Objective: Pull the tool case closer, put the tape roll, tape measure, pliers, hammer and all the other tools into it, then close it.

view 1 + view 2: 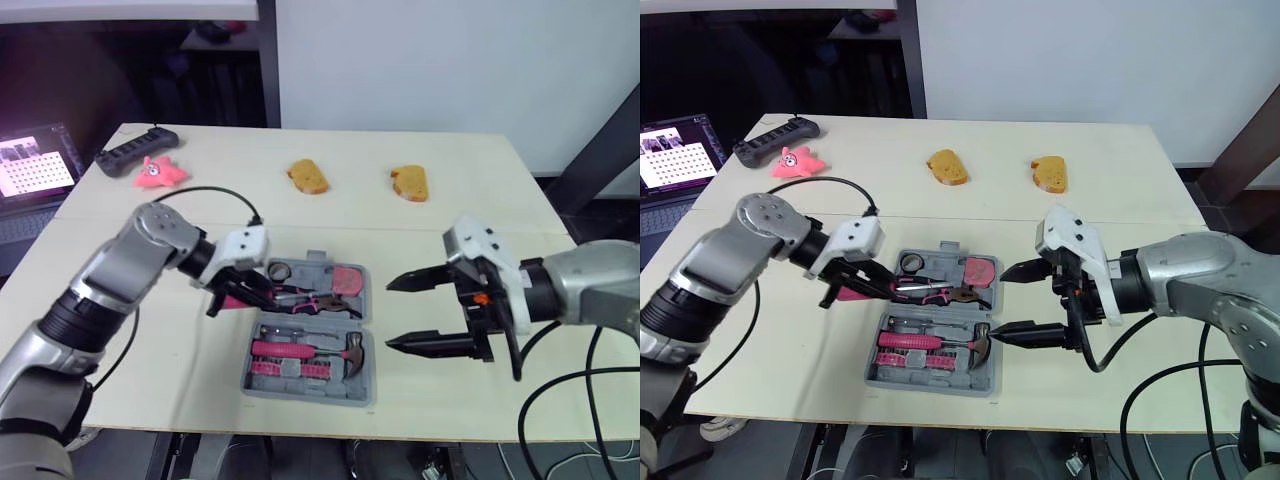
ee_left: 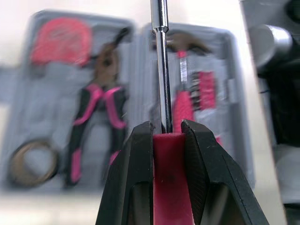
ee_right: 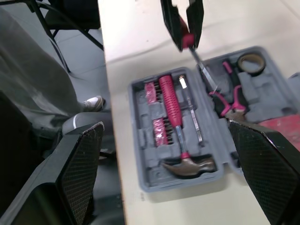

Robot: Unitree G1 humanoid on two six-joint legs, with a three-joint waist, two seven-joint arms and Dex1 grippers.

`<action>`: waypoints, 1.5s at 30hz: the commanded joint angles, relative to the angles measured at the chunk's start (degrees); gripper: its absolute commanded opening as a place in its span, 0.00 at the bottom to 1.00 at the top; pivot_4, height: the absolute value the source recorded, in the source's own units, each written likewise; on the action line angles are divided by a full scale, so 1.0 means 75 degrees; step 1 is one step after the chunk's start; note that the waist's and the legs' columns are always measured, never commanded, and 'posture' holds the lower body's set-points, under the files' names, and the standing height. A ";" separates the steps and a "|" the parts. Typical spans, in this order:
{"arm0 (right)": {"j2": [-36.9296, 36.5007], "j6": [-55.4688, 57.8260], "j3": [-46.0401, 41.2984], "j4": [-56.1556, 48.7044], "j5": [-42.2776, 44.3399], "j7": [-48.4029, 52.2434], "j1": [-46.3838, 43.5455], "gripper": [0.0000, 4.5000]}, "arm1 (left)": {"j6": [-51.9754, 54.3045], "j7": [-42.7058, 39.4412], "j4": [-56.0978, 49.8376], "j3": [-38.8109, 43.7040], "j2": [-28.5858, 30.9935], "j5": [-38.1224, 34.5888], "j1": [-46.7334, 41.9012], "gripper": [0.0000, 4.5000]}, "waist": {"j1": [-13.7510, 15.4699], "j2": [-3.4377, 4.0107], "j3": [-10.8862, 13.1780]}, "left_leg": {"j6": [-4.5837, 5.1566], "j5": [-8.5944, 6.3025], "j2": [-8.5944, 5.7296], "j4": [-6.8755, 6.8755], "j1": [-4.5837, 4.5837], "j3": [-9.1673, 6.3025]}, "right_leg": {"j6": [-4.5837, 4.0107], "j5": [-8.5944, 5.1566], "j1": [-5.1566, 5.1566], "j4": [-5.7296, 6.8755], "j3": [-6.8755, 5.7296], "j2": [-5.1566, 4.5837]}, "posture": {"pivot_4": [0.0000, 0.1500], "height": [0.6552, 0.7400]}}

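The grey tool case (image 1: 300, 392) lies open in the middle of the table. Its far half holds a tape roll (image 1: 280, 270), pink-handled pliers (image 1: 320, 303) and a red tape measure (image 1: 347, 279). Its near half holds a hammer (image 1: 300, 350) and pink bits. My left gripper (image 1: 232, 292) hovers at the case's left edge, shut on a pink-handled screwdriver (image 2: 162, 70) whose steel shaft points out over the case. My right gripper (image 1: 389, 313) stands open just right of the case, with nothing between its fingers.
Two bread pieces (image 1: 308, 177) (image 1: 410, 183) lie at the back of the table. A pink star toy (image 1: 158, 172) and a black power strip (image 1: 137, 151) sit at the back left. A lit screen (image 1: 35, 168) stands beyond the left edge.
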 commanded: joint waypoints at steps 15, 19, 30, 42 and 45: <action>-0.2242 0.0226 -0.0985 -0.1088 0.1258 -0.0507 0.2435 1.00 | 0.4844 0.0012 -0.1735 -0.3366 -0.0457 -0.0307 -0.1705 0.08 | 0.0184 0.0004 -0.0001 | 0.0030 -0.0017 -0.0003 0.0022 0.0007 -0.0029 | 0.0013 -0.0010 0.0028 -0.0004 0.0002 0.0020 | 1.00 0.62; -0.2432 0.0171 -0.1323 -0.1173 0.1414 -0.0511 0.2875 1.00 | 0.4655 0.0306 -0.1634 -0.3540 -0.0812 -0.0337 -0.1730 0.08 | 0.0201 0.0005 -0.0002 | 0.0030 -0.0017 -0.0004 0.0027 0.0009 -0.0030 | 0.0013 -0.0010 0.0036 -0.0004 0.0004 0.0020 | 1.00 0.62; -0.2480 -0.0431 -0.1283 -0.1207 0.2528 -0.1488 0.2984 1.00 | 0.3474 0.0685 -0.0896 -0.4326 -0.1147 0.0351 -0.1918 0.08 | 0.0209 0.0006 -0.0002 | 0.0031 -0.0017 -0.0004 0.0029 0.0012 -0.0031 | 0.0013 -0.0010 0.0040 -0.0004 0.0004 0.0020 | 1.00 0.62; -0.2786 -0.1004 -0.0792 -0.1192 0.3391 -0.2842 0.3091 1.00 | 0.4039 0.1309 -0.1081 -0.4356 -0.1656 0.0244 -0.1632 0.08 | 0.0217 0.0006 -0.0002 | 0.0031 -0.0017 -0.0004 0.0031 0.0013 -0.0033 | 0.0013 -0.0010 0.0044 -0.0004 0.0003 0.0020 | 1.00 0.62; -0.2885 -0.1095 -0.0800 -0.1194 0.3481 -0.2955 0.3167 1.00 | 0.4302 0.1501 -0.1100 -0.4345 -0.1729 0.0186 -0.1602 0.08 | 0.0213 0.0006 -0.0002 | 0.0031 -0.0017 -0.0004 0.0031 0.0013 -0.0034 | 0.0013 -0.0010 0.0045 -0.0005 0.0003 0.0020 | 1.00 0.62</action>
